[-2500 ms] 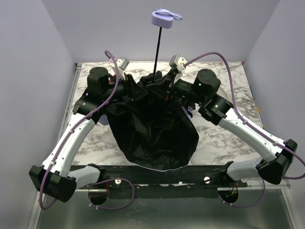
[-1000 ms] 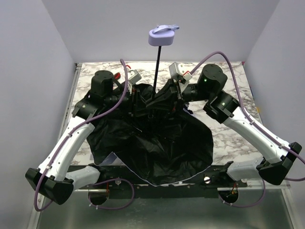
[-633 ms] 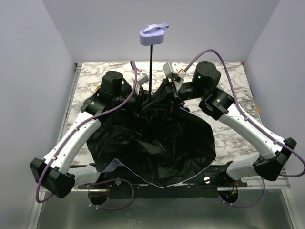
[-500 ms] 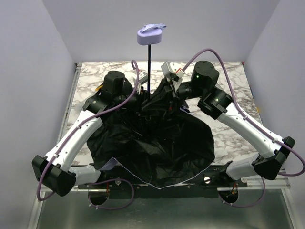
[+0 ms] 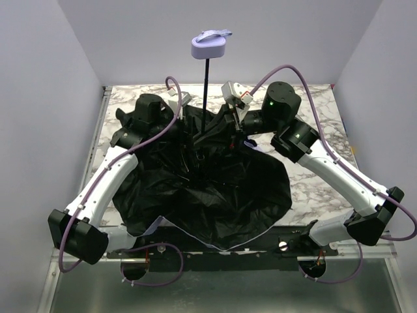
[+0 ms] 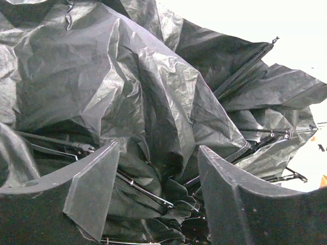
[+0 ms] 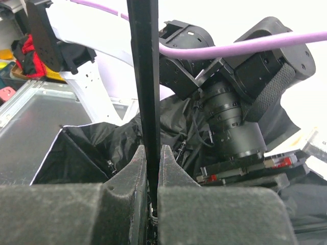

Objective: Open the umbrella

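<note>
Top external view: one umbrella (image 5: 207,182) is recorded, standing inverted near the middle of the table (image 5: 322,111). Its long axis runs close to vertical, with the single lavender handle (image 5: 210,45) pointing up and the canopy (image 5: 215,202) at the bottom. The canopy is spread with its black underside upward, reaching the table's near edge, where a thin pale rim shows. One thin black shaft (image 5: 206,91) rises from the bunched centre. Two arms are counted, the left arm (image 5: 104,182) and the right arm (image 5: 339,176), both meeting at that centre. Finger spacing cannot be read from here. Left wrist view: the left end effector (image 6: 156,173) is seen with its two fingers (image 6: 84,194) set wide apart. Crumpled black fabric and several thin metal ribs lie between and beyond them, and the fingers are holding nothing. The ribs show clearly in this view; handle and shaft are out of frame. Right wrist view: the right end effector (image 7: 152,173) is seen pressed narrow on the shaft, which runs straight up through the frame between the two pads (image 7: 76,214). This grip is confirmed only here. The left arm's wrist and one lavender cable (image 7: 245,48) are seen behind, above black fabric.
</note>
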Motion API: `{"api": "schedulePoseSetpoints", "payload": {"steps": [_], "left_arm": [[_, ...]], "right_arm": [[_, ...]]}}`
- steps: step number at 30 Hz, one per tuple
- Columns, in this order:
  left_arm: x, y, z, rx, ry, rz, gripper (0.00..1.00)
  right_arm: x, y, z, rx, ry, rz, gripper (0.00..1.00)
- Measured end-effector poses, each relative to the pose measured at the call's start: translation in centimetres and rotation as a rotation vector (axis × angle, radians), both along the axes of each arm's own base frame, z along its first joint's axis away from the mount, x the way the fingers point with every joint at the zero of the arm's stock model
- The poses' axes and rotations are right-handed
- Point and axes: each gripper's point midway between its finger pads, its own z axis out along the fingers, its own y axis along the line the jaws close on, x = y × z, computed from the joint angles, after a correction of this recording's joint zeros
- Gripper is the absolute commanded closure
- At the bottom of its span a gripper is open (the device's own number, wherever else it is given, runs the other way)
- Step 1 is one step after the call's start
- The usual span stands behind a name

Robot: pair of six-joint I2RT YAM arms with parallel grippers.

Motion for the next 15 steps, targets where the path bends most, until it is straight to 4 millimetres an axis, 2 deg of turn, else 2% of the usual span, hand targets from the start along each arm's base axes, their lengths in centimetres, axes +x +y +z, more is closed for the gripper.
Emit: {"api": "schedulePoseSetpoints", "payload": {"steps": [5,8,15], "left_arm": [[0.8,1.4,1.0,-0.036,-0.028,0.010,0.27],[0.2,1.7,2.3,-0.061,-0.077,-0.025,0.27],[-1.8,1.5,5.8,-0.114,-0.183,-0.131,0.40]], "right_arm": [[0.3,0.0,-0.4,-0.010,0.006,-0.015,1.00],[0.2,0.0,-0.3,-0.009,0.006,-0.014,1.00],[-0.3,-0.3,0.0,-0.002,-0.002,0.003,1.00]]}}
